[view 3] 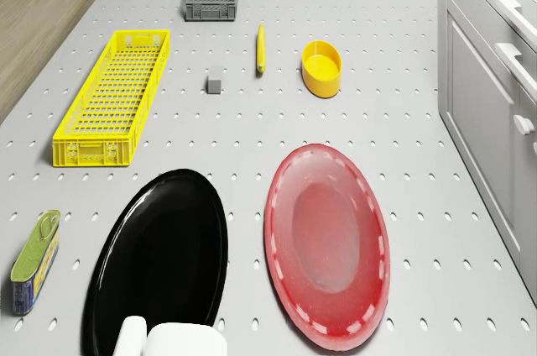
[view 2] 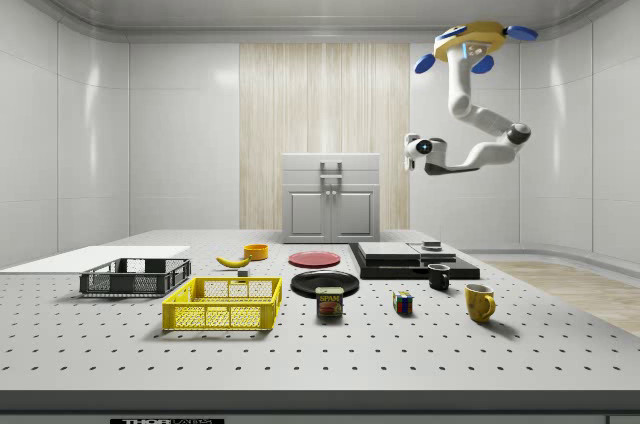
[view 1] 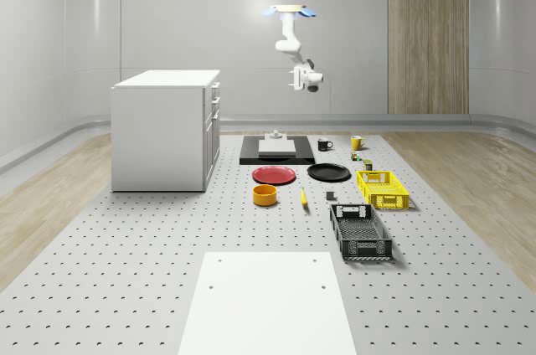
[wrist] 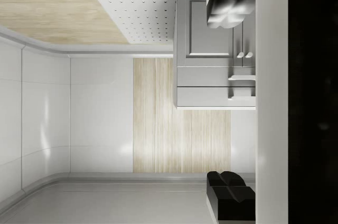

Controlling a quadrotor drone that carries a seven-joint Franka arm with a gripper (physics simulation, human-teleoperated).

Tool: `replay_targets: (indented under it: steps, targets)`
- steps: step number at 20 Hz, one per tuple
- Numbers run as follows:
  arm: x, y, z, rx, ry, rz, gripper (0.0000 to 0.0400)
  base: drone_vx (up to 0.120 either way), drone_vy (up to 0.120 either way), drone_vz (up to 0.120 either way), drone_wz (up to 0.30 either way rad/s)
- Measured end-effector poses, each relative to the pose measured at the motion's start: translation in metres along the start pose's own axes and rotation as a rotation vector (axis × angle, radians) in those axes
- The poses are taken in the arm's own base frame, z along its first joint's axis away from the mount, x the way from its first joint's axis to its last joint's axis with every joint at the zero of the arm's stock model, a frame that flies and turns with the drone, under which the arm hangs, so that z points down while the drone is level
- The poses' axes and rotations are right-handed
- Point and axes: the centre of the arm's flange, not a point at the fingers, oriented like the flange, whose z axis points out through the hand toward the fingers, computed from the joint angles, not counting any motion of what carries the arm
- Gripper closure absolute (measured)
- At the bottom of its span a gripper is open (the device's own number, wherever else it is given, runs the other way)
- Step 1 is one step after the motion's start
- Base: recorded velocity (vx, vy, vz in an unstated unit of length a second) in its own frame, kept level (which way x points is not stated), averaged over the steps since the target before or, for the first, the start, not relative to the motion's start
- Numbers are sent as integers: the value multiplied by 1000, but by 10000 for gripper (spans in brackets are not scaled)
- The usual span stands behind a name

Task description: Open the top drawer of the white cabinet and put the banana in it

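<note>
Banana (view 1: 303, 198) is lying flat on the tabletop (view 1: 167, 238), just right of the orange bowl (view 1: 265, 195) in the whole-scene view, its long axis running near to far. White cabinet (view 1: 167, 131) is standing well left, top drawer (view 1: 214, 92) seemingly shut. Drone (view 1: 291, 11) is hovering high above the far plates, tool (view 1: 299, 79) hanging well clear of the cabinet; its two dark fingertips in the wrist view are standing wide apart, gripping nothing. Approaching the handle from this height risks a misaligned grasp slipping off.

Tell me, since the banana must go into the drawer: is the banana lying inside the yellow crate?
No, the banana lies on the bare table, apart from the yellow crate, near the yellow bowl.
</note>
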Motion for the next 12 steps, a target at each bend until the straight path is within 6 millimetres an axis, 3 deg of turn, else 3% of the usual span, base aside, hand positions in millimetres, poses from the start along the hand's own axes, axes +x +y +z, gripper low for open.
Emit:
replay_targets:
  steps: [12]
  targets:
    - [0, 0, 0, 0, 0, 0, 0, 120, -120, 0, 0]
